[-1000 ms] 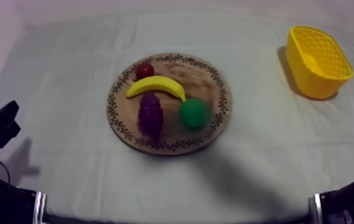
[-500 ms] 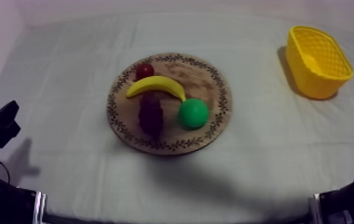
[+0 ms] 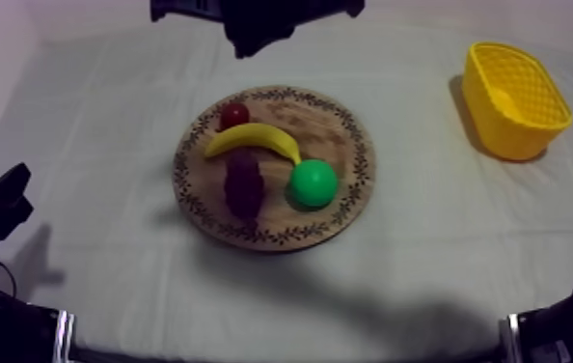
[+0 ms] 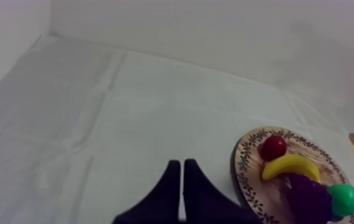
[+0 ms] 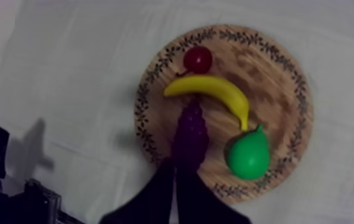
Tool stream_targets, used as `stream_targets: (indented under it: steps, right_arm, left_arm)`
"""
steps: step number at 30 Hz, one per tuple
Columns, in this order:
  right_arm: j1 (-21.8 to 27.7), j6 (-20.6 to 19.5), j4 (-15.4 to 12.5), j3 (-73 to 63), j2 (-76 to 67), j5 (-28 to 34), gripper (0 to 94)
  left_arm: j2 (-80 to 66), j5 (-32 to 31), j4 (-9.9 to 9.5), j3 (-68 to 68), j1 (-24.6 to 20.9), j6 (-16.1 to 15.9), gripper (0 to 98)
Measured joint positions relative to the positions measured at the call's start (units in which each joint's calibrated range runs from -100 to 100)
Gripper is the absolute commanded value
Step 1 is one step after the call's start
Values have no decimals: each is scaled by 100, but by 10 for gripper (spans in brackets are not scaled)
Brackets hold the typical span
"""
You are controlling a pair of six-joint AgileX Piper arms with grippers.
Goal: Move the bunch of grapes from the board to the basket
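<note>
While the desk (image 3: 107, 270) carries the wooden board (image 3: 339, 125) at its centre and the yellow basket (image 3: 517, 97) well apart at the right, no transfer has begun. Your right claw (image 5: 174, 173) hangs high over the board, fingers pressed into a narrow wedge, gripping nothing. Your left claw (image 4: 183, 164) rests low at the desk's left, likewise closed and empty. The banana (image 3: 252, 138) arches across the board. The bunch of grapes (image 3: 244, 185) lies just on the near side of it, stem end toward the banana, the pear (image 3: 313, 183) just beside it, the small red fruit (image 3: 234, 116) beyond the banana. Expect the grapes to be light, stiff, knobbly, probably slippery. Spread the fingers, then grip across the broad middle, one finger per flank.
</note>
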Motion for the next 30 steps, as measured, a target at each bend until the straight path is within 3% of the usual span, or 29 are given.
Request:
stream_targets:
  steps: [8, 13, 19, 30]
  right_arm:
    - [-55, -280, -209, 172, 403, 14, 2]
    - [-138, -85, -387, 169, 583, 18, 31]
    - [-164, 149, -328, 119, 753, 16, 184]
    - [-56, -176, -400, -64, 1028, 19, 579]
  left_arm:
    - [0, 0, 0, 0, 0, 0, 1]
    - [0, 0, 0, 0, 0, 0, 1]
    - [0, 0, 0, 0, 0, 0, 1]
    - [0, 0, 0, 0, 0, -3, 1]
